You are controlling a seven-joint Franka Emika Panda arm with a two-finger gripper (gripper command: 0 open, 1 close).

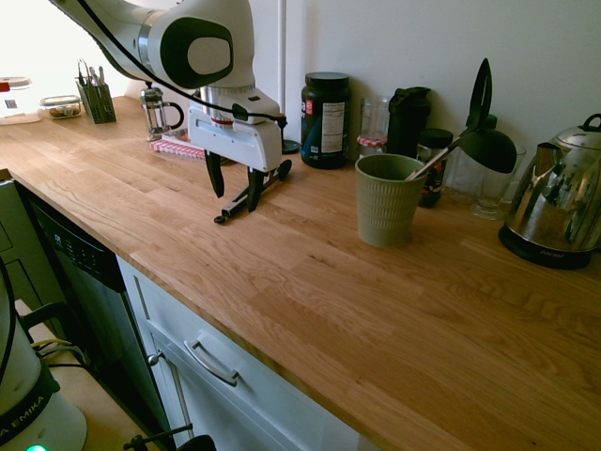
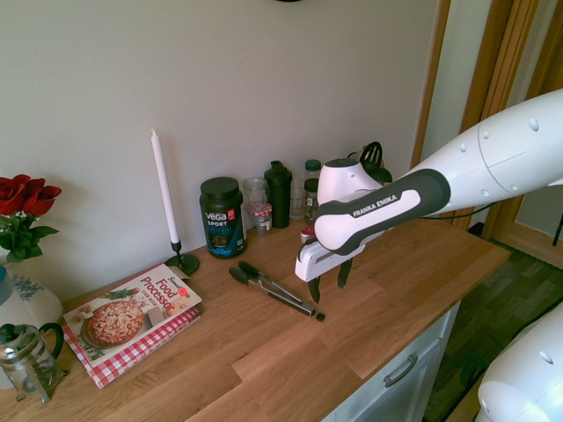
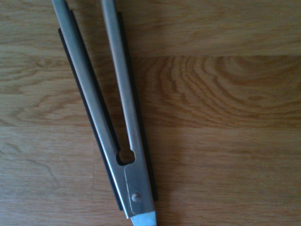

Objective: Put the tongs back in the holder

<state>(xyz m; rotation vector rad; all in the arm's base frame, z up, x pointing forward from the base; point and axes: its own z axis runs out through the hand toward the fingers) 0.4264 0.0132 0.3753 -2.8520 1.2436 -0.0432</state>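
Observation:
The tongs [image 1: 272, 178] [image 2: 273, 288] lie flat on the wooden counter, silver arms slightly spread, black tips toward the wall. The wrist view shows their hinge end [image 3: 134, 188] from close above. My gripper [image 1: 235, 188] [image 2: 328, 286] hangs open just over that hinge end with a finger on each side, holding nothing. The holder [image 1: 385, 202], a sage-green ribbed cup, stands upright on the counter to the right of the gripper in the first exterior view. A black ladle [image 1: 488, 141] leans in it. In the second exterior view the arm hides the holder.
A steel kettle [image 1: 554, 202] stands right of the holder. Along the wall are a black tub [image 1: 325, 120], jars, a glass [image 1: 493, 193], a French press [image 1: 158, 111] and a dark cutlery caddy [image 1: 96, 99]. A cookbook [image 2: 132, 316] and a candle [image 2: 165, 193] lie beyond the tongs.

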